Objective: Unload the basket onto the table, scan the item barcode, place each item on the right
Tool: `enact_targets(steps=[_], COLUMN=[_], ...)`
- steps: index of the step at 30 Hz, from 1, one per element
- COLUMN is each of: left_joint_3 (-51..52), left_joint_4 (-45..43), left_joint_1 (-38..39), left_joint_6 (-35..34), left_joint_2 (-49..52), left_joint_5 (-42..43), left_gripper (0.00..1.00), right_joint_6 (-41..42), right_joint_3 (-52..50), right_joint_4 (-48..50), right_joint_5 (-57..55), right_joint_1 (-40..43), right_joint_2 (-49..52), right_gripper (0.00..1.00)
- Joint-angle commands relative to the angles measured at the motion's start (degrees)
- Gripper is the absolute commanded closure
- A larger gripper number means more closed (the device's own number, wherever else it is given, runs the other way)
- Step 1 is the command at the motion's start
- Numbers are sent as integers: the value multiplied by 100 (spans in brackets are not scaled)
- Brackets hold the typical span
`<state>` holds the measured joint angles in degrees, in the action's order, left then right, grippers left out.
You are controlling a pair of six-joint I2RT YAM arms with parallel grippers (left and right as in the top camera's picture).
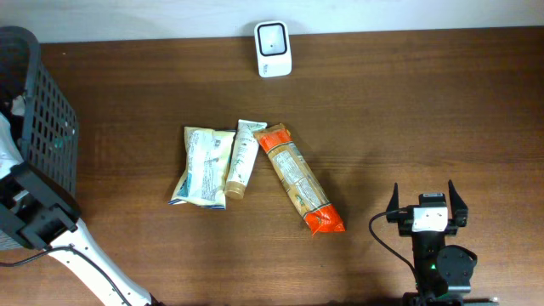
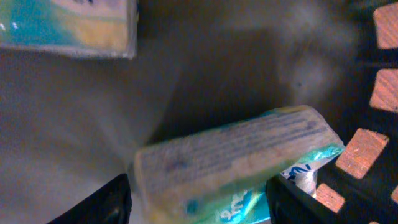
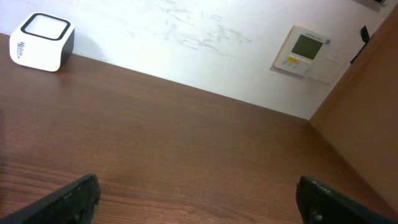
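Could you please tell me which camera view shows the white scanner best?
The right wrist view: the white scanner appears whole and largest. Overhead, the scanner is small, seen from above; the left wrist view misses it.

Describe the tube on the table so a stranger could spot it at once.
On the brown table, three items lie clustered at the middle. The tube is the centre one, between a pale pouch and a long orange packet. It is the slimmest, white at the far end, tan toward the cap.
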<state>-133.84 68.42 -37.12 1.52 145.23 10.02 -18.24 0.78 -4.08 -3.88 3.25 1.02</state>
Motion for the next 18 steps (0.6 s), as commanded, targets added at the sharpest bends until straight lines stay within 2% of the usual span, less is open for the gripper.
enact_targets(steps=[1,2,3,4,7,10,14,18], left_joint_3=[177,166,146,90,-564,-2306,-4365,-4588], left_joint_4=[188,192,227,308,793,1491,1843,2280], left_joint_1=[42,42,42,42,42,-9,-120,0], left_joint_6=[72,72,70,70,70,28,-293,-348], left_joint_2=[391,391,389,389,330,-13,-702,-1517], left_joint_5=[-131,-129,-129,-129,-127,-129,-129,-61], left_gripper=[47,66,93,100,100,100,100,100], right_joint_6=[-20,-20,-20,-20,-20,-20,-20,-20], right_joint_3=[-46,-46,-46,-46,-46,-46,-46,-46], right_joint_4=[-11,-11,-11,-11,-11,-11,-11,-11], right_joint_5=[-92,-92,-92,-92,-92,-92,-92,-92], right_joint_1=[17,17,17,17,17,17,17,17], right_joint_2=[-28,-28,-28,-28,-28,-28,-28,-28], right_gripper=[1,1,1,2,1,1,1,1])
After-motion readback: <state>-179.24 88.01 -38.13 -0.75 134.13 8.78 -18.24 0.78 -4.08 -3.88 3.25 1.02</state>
